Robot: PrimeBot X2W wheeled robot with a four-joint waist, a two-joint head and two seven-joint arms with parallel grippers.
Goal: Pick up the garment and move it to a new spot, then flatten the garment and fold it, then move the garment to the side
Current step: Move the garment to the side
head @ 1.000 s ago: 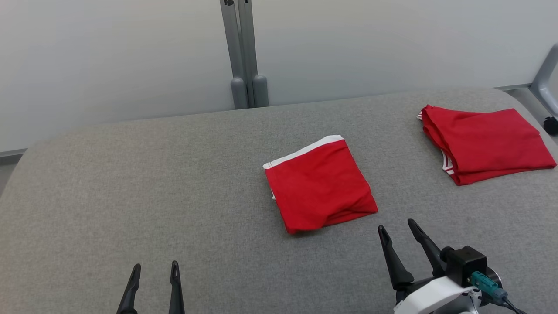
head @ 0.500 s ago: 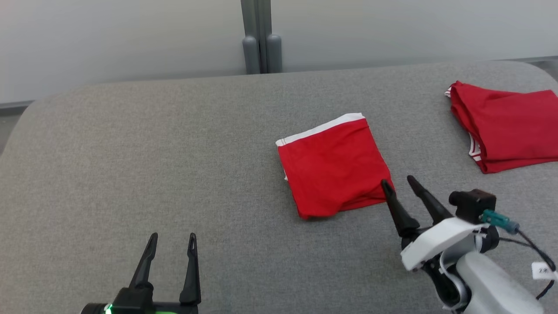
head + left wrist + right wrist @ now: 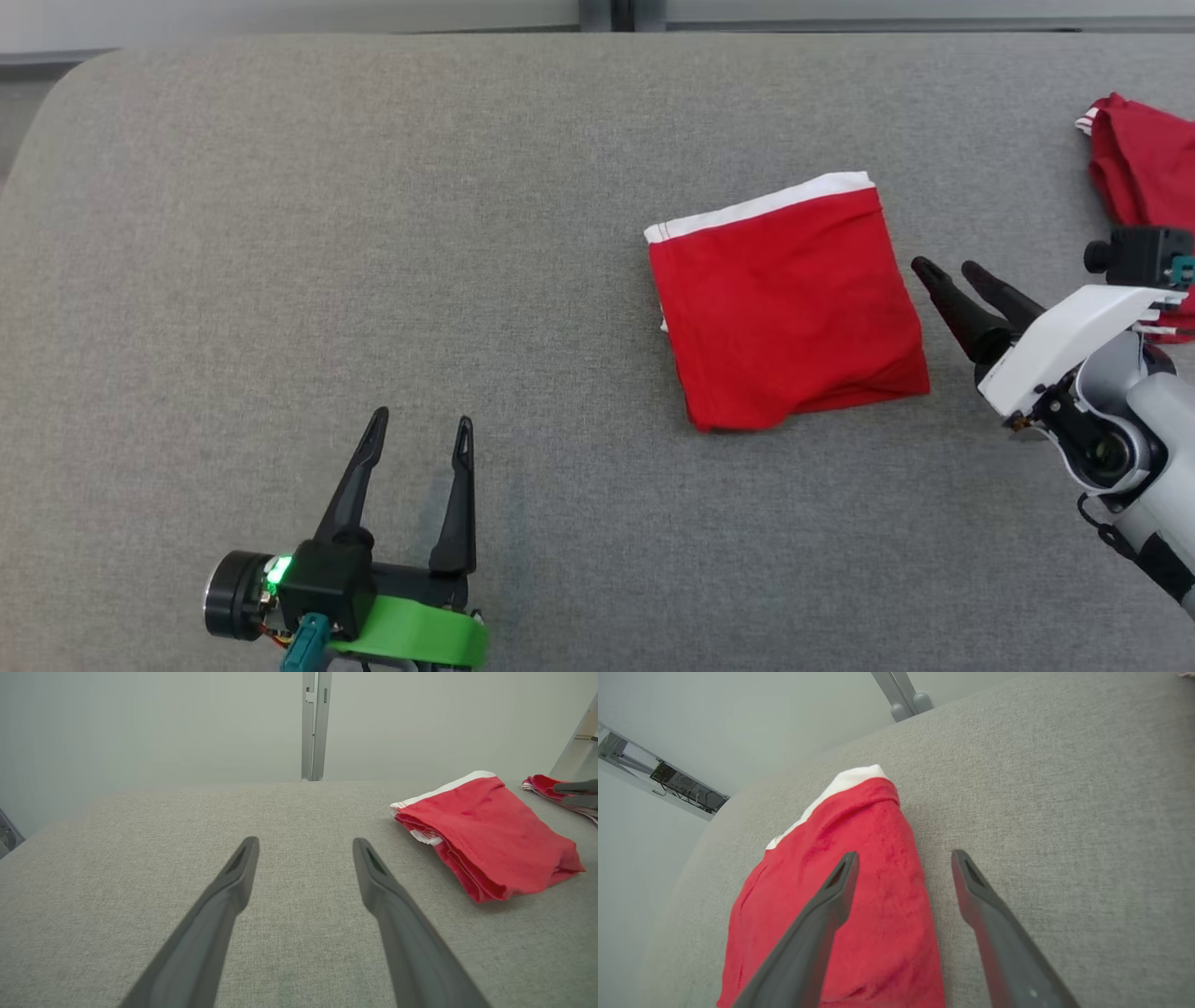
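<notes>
Head camera has tipped down and swung since the earlier frames, so the whole scene slid in view. The garment point(image 3: 784, 308) itself has not moved: it is folded in a red square with a white band on its far edge, lying flat mid-tabletop point(image 3: 280, 233).

The real change is the right gripper point(image 3: 945, 269). It was short of the garment's near right corner, then at that corner. It now sits just beside the right edge, about halfway along, with tips pointing at the cloth. Its jaws are released and hold nothing. In the right wrist view one finger lies over the red cloth and the other over bare tabletop, so it straddles that edge.

Left gripper point(image 3: 421, 420) shows more of its body now, which is probably the camera shift. Its jaws are spread and empty, and it is well apart from the garment.

Second garment point(image 3: 1134, 149) lies at the far right, partly behind the right arm.

Judgement: folding looks finished and the step in hand is the last move to the side, with the grasp not yet made.
</notes>
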